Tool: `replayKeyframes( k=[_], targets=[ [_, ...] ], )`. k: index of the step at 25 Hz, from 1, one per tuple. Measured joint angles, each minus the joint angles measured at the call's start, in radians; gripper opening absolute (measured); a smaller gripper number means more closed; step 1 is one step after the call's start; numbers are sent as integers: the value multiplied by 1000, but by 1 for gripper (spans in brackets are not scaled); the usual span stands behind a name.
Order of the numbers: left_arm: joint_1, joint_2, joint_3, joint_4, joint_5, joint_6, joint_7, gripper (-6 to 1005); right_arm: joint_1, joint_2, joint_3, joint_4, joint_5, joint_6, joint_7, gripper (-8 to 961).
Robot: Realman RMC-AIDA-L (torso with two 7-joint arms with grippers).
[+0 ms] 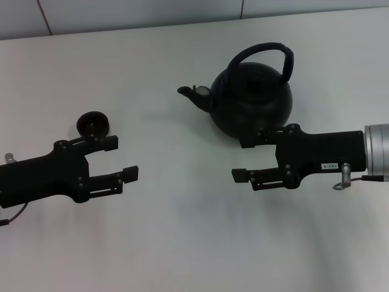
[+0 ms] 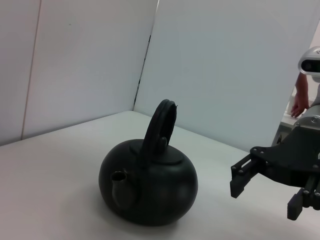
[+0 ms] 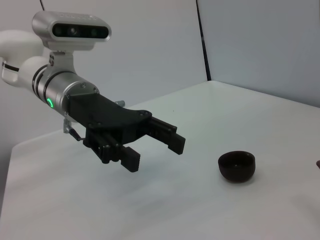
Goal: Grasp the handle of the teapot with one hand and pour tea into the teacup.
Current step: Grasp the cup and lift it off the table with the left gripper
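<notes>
The round black teapot stands at the back of the white table, spout pointing to the left. Its arched handle rises upright over the lid. My right gripper hangs open just in front of the teapot's body, holding nothing. In the left wrist view the right gripper is clearly apart from the teapot and the handle. The small black teacup sits at the left, just behind my open left gripper. The right wrist view shows the teacup and the left gripper apart. No tea shows.
The white table runs back to a pale wall close behind the teapot. A wide gap of bare tabletop lies between cup and teapot. A person's hand shows at the far edge of the left wrist view.
</notes>
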State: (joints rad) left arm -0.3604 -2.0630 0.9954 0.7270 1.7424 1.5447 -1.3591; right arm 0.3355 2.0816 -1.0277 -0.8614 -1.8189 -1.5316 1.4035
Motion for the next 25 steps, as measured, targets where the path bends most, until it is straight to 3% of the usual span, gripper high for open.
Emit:
replayKeyframes(
  k=[25],
  targets=[
    [7,-2,6,-2,-6,4,11,806,-1,2,-10,1,0,-12,0,760]
  ],
)
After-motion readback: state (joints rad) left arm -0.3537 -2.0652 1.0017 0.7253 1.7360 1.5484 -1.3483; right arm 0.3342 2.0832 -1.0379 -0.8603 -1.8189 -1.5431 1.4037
